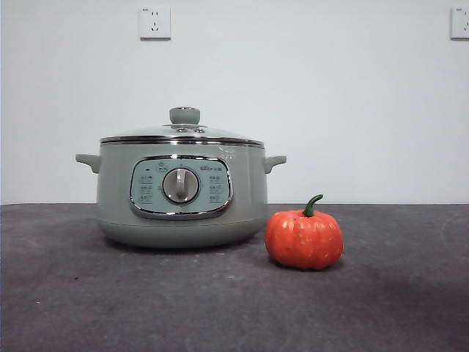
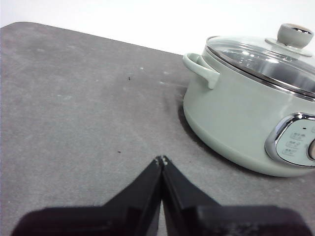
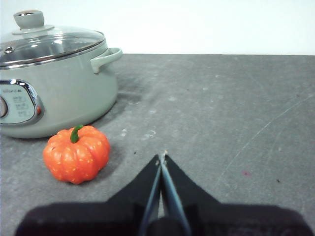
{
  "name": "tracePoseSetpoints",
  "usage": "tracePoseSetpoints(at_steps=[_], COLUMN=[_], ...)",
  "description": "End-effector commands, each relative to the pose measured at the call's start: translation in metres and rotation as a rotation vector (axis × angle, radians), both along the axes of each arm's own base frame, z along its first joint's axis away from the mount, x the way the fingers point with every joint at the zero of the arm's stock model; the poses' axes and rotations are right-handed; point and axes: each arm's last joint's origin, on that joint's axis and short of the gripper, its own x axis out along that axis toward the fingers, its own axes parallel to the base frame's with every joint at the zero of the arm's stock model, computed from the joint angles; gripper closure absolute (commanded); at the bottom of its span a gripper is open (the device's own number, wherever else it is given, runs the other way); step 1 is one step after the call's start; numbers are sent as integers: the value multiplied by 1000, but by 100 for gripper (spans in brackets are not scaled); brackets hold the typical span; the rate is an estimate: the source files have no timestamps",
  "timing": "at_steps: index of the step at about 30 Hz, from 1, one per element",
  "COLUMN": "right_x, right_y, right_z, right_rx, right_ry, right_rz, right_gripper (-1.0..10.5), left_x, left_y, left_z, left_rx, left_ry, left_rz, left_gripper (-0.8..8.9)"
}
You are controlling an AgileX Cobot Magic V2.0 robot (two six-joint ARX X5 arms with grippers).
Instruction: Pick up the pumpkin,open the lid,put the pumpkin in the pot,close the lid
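Note:
The pale sage-green pot [image 1: 181, 191] stands on the dark table with its glass lid [image 1: 183, 132] seated on top, green knob up. An orange pumpkin [image 1: 304, 238] with a green stem rests on the table just to the pot's right and a little nearer the front. My left gripper [image 2: 162, 160] is shut and empty, off to the side of the pot [image 2: 246, 113] with its lid [image 2: 268, 56]. My right gripper [image 3: 162, 158] is shut and empty too, a short way from the pumpkin [image 3: 76, 153], with the pot [image 3: 54, 83] behind it. Neither arm shows in the front view.
The dark grey tabletop [image 1: 234, 308] runs wide around both things. A white wall stands behind it, with a power socket [image 1: 154, 23] high up and another socket [image 1: 460, 22] at the right edge.

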Motion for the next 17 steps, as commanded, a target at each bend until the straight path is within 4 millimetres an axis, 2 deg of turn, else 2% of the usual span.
tracePoseSetpoints(at_steps=[1,10,17], right_x=[0,-1,-5], right_y=[0,0,0], right_z=[-4,3,37], right_rx=[65,378,438], right_ry=[39,123,87], right_rz=[-2,-43,-32], right_gripper=[946,958,959], left_x=[1,-2,-13], left_y=[-1,-5,-6], left_z=[-5,4,44], left_rx=[-13,-119,-137], left_ry=[10,8,4], left_rz=[-31,-167,-185], left_gripper=[817,821,821])
